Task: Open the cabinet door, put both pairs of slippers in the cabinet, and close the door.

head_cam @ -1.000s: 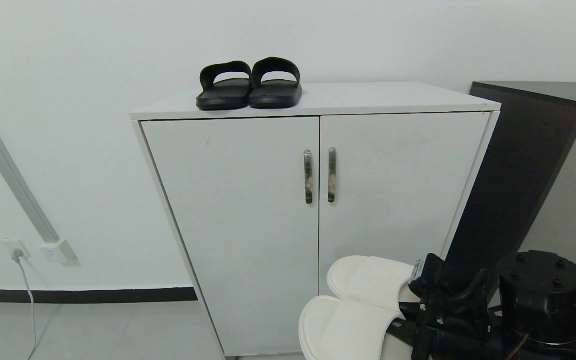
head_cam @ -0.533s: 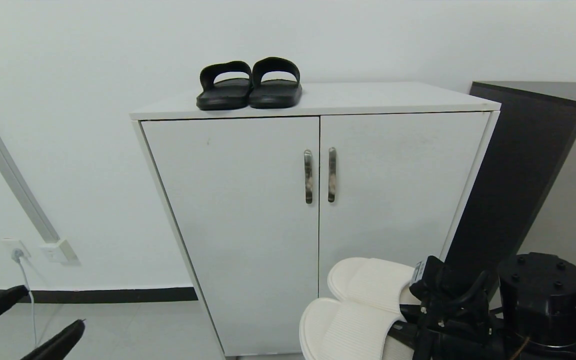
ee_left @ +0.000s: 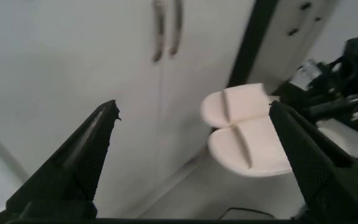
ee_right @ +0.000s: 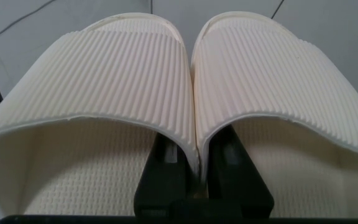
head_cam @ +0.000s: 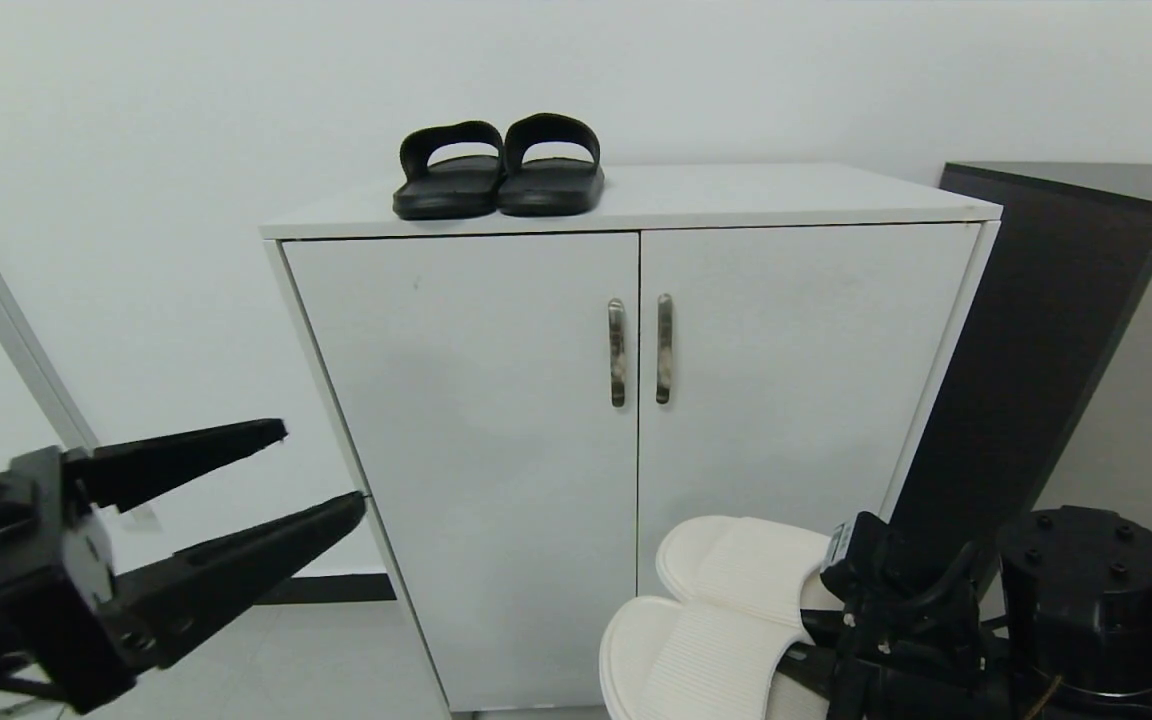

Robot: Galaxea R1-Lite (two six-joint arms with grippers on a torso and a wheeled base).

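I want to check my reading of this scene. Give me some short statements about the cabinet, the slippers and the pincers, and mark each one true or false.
1. Both cabinet doors are shut. True.
2. The black slippers lie on the floor. False: they stand on top of the cabinet.
3. The right pincer holds the white slippers. True.
4. The left pincer is shut on a door handle. False: it is open and holds nothing.

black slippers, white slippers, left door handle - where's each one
black slippers (head_cam: 499, 178), head view, where the two straps meet
white slippers (head_cam: 706, 660), head view, ribbed strap of the nearer one
left door handle (head_cam: 617, 352), head view, middle of the bar
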